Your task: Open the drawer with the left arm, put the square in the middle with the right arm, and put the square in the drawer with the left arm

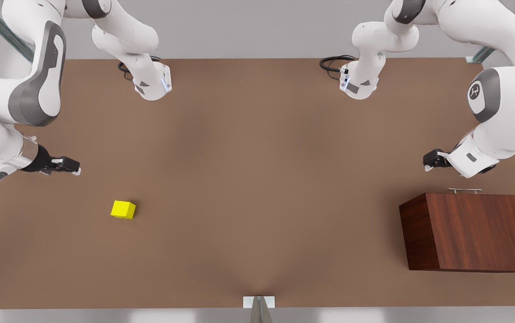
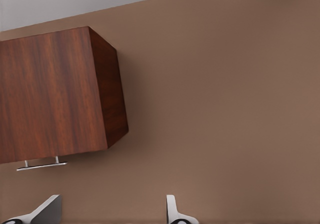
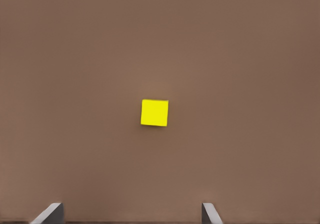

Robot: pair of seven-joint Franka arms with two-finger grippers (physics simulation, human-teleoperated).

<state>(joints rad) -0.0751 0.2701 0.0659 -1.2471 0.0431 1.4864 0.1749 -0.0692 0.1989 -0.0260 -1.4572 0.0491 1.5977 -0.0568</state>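
The yellow square (image 1: 123,209) lies on the table towards the front view's left, and it also sits on bare tabletop in the right wrist view (image 3: 154,112). My right gripper (image 1: 75,168) hovers a little behind it, open and empty (image 3: 131,213). The wooden cabinet (image 1: 477,229) stands at the front view's right. Its drawer is shut, with the silver bar handle (image 1: 464,190) on the far side. My left gripper (image 1: 427,163) hangs just beyond that handle (image 2: 41,165), apart from it. Its fingers (image 2: 50,206) are spread open with nothing held. The middle (image 1: 257,179) of the table is bare brown surface.
Both arm bases (image 1: 152,83) (image 1: 358,83) stand at the far edge of the table with black cables beside them. A small white bracket (image 1: 258,302) sits at the near edge. The cabinet (image 2: 50,94) reaches close to the table's edge at the front view's right.
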